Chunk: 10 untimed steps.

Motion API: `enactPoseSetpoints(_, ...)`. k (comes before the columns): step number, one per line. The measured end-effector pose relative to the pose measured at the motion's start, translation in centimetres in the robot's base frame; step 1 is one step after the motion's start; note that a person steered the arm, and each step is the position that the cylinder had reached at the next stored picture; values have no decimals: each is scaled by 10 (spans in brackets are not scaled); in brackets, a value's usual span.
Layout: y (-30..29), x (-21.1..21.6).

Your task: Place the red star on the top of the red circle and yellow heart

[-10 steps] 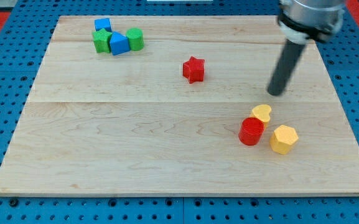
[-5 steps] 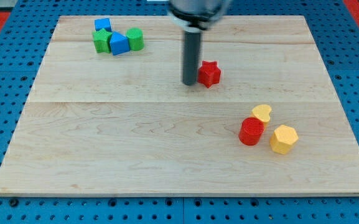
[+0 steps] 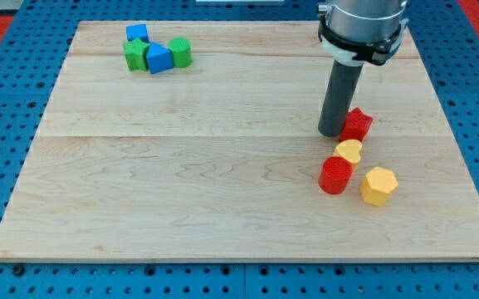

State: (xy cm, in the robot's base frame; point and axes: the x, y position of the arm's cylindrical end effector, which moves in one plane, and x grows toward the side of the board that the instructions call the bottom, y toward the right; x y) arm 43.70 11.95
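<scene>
Far left, top: blue and green blocks [image 3: 156, 55] clustered. My tip [image 3: 331, 133], a bare rod holding nothing, touches the red star [image 3: 357, 124] on its left. Star sits just above yellow heart [image 3: 349, 150] and red circle [image 3: 335, 175]; yellow hexagon [image 3: 378, 185] rightmost.

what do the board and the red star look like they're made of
Board: looks like pale wood, matte, with visible grain lines and plank seams.
Red star, beside my tip: uniform red with soft shading and no grain, probably painted wood or plastic; the view leaves that open.

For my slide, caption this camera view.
My tip touches the red star, just above the yellow heart and red circle.
</scene>
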Motion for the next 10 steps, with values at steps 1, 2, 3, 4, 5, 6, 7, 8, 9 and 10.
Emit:
enactPoseSetpoints(1,-18,-2)
enactPoseSetpoints(2,-49,-20)
enactPoseSetpoints(3,-66,-35)
enactPoseSetpoints(4,-37,-30)
enactPoseSetpoints(5,-12,-35)
enactPoseSetpoints(6,26,-39)
enactPoseSetpoints(7,73,-35)
enactPoseSetpoints(8,74,7)
enactPoseSetpoints(9,57,11)
enactPoseSetpoints(10,76,-13)
